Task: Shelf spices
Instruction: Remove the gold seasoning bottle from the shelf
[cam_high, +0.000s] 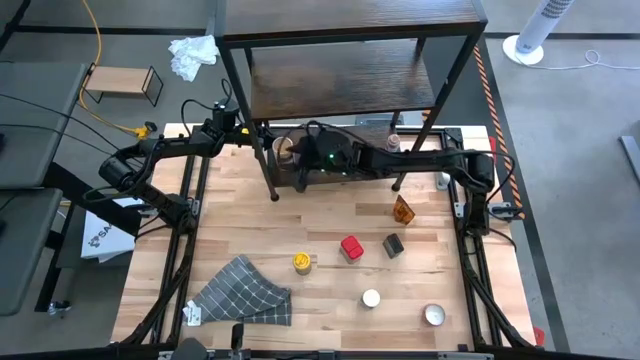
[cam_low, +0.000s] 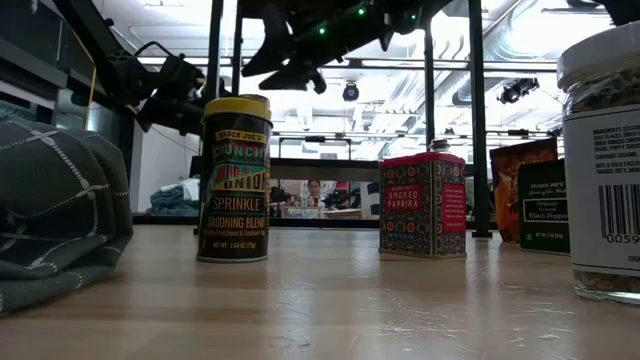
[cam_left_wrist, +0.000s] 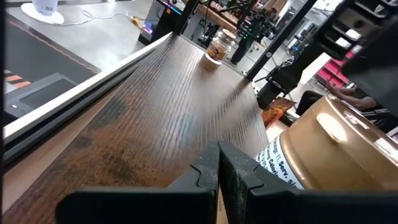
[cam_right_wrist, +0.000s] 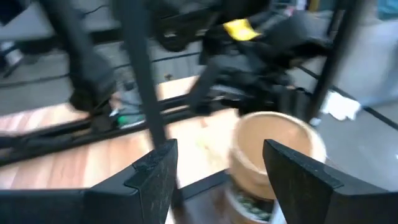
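A tan-lidded spice jar (cam_high: 283, 148) stands on the shelf's lowest dark board (cam_left_wrist: 155, 106), near its left end. A second jar (cam_high: 392, 143) stands farther right on that board. My right gripper (cam_right_wrist: 217, 177) is open and reaches in from the right. Its fingers stand on either side of the tan-lidded jar (cam_right_wrist: 273, 149), just short of it. My left gripper (cam_left_wrist: 217, 171) is shut, low over the board's left end, with the same jar (cam_left_wrist: 336, 155) right beside it. Several more spices stand on the table: yellow-lidded jar (cam_high: 302, 262), red tin (cam_high: 351, 247), dark jar (cam_high: 393, 245). My left gripper's shut fingers (cam_left_wrist: 233, 174) lie level over the shelf board, close beside the tan-lidded jar's label (cam_left_wrist: 273, 163). I cannot tell whether they touch it.
The shelf's thin black legs (cam_high: 270, 170) stand close around both grippers. An amber packet (cam_high: 403, 210) and two white-lidded jars (cam_high: 371, 298) (cam_high: 433, 315) also stand on the table. A grey checked cloth (cam_high: 240, 290) lies at the near left. A small light-wood stand (cam_high: 120, 83) sits beyond the table.
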